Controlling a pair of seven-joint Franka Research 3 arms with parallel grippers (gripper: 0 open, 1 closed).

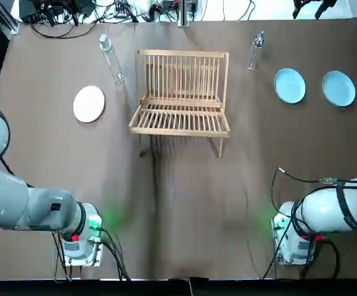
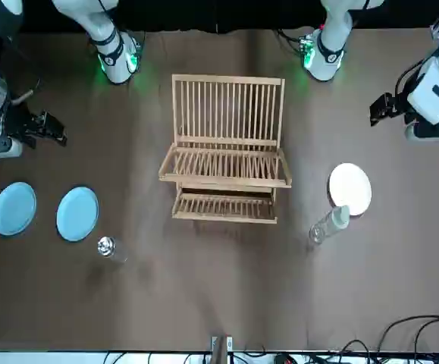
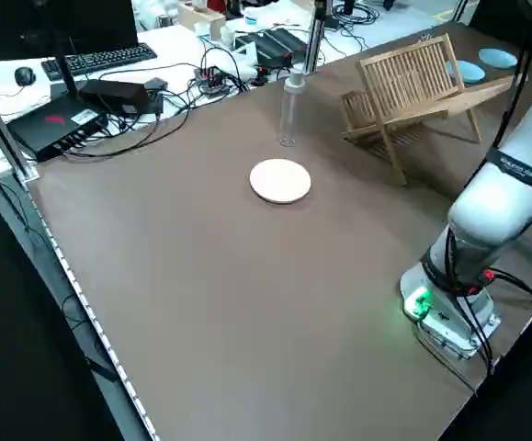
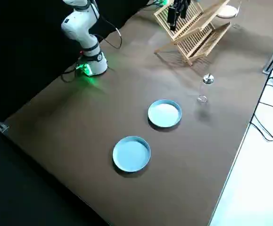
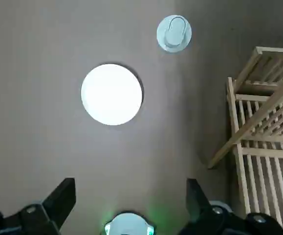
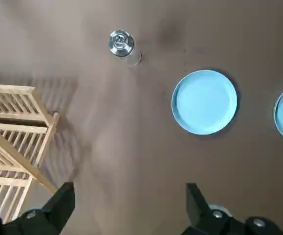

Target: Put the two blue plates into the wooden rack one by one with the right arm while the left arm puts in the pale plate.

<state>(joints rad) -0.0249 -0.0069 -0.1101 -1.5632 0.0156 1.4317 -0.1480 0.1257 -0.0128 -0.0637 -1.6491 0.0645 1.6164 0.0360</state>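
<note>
Two blue plates (image 1: 290, 85) (image 1: 338, 88) lie flat side by side on the brown table, at the far right. The pale plate (image 1: 89, 103) lies flat at the far left. Between them the wooden rack (image 1: 181, 92) stands with nothing in it. My right gripper (image 6: 129, 198) hangs open well above the table, with one blue plate (image 6: 205, 102) ahead of it. My left gripper (image 5: 130, 196) is open too and raised, and the pale plate (image 5: 112, 94) is below and ahead of it. Neither gripper holds or touches anything.
A clear bottle (image 1: 111, 58) stands between the pale plate and the rack. Another bottle (image 1: 256, 49) stands between the rack and the blue plates. Cables and equipment (image 1: 104, 9) lie beyond the far edge. The arm bases (image 1: 79, 243) (image 1: 295, 243) sit at the near edge.
</note>
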